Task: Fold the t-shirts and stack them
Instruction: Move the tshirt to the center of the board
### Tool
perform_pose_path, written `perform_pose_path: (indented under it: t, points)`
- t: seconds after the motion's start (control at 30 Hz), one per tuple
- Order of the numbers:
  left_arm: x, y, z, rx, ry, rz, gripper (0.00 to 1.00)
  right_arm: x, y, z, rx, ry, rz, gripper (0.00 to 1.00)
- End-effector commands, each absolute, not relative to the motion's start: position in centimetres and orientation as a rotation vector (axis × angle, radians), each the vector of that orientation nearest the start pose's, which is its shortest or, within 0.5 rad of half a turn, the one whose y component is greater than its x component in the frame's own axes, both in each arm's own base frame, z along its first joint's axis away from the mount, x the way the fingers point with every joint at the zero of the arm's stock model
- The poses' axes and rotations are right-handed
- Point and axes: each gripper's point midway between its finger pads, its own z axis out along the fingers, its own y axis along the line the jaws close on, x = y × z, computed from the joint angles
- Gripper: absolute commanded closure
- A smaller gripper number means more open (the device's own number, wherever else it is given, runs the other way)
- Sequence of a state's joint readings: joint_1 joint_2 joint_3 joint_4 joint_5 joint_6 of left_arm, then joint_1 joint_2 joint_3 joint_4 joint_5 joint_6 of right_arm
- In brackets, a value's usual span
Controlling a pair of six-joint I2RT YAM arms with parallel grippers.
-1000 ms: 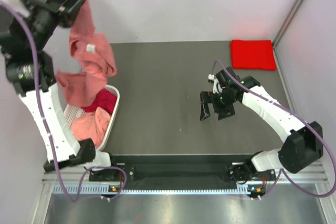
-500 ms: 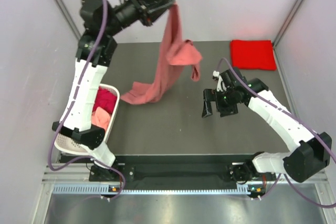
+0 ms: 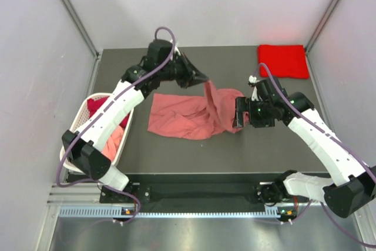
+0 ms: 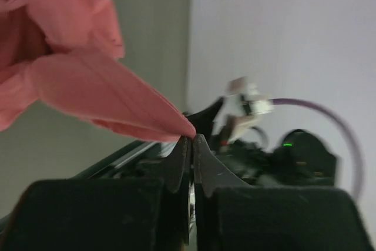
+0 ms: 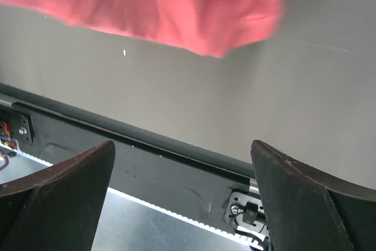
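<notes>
Right now the left fingers [image 3: 201, 79] are clamping shut on a raised fold of the salmon pink t-shirt [image 3: 176, 119], holding that bit of cloth lifted above the dark surface [image 3: 176, 154] while the left arm [image 3: 117, 107] is reaching across from the left side. In the left wrist view those fingers are pressing tip to tip, with a pointed pleat of the pink cloth caught between them. The rest of this t-shirt is lying rumpled on the surface near its middle, spreading leftward from the grip, and its right edge is bunching up just beside the right fingers [image 3: 237, 113]. These are standing wide apart and gripping nothing; whether they are touching the cloth is not clear from above. In the right wrist view the shirt's edge is showing beyond the two tips, with bare surface between them. A bright red t-shirt [image 3: 283, 61] is lying folded flat in the far right corner, well apart from both arms. At the left edge a white slotted basket [image 3: 75, 126] is holding a dark crimson t-shirt [image 3: 96, 105] toward its far end and a pale pink t-shirt [image 3: 113, 139] toward its near end, both partly hidden by the left arm.
</notes>
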State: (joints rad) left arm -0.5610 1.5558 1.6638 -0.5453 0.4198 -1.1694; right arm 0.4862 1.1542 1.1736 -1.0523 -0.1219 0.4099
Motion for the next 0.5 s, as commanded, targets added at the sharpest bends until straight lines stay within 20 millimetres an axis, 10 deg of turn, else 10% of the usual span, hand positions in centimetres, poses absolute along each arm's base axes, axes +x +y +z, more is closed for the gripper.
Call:
perform_pose_path:
  t: [0.0, 0.27, 0.47]
  points:
    - [27.3, -31.7, 30.9, -0.204, 2.439, -1.230, 1.00, 20.8, 14.6, 20.7, -0.062, 2.611, 0.439, 0.00]
    - [15.8, -33.3, 18.2, 0.282, 2.841, -0.909, 1.00, 22.2, 13.8, 17.9, 0.264, 2.648, 0.392, 0.00]
    - [11.8, -32.4, 15.5, 0.456, 2.864, -0.887, 1.00, 24.3, 11.7, 13.2, 0.536, 2.639, 0.470, 0.00]
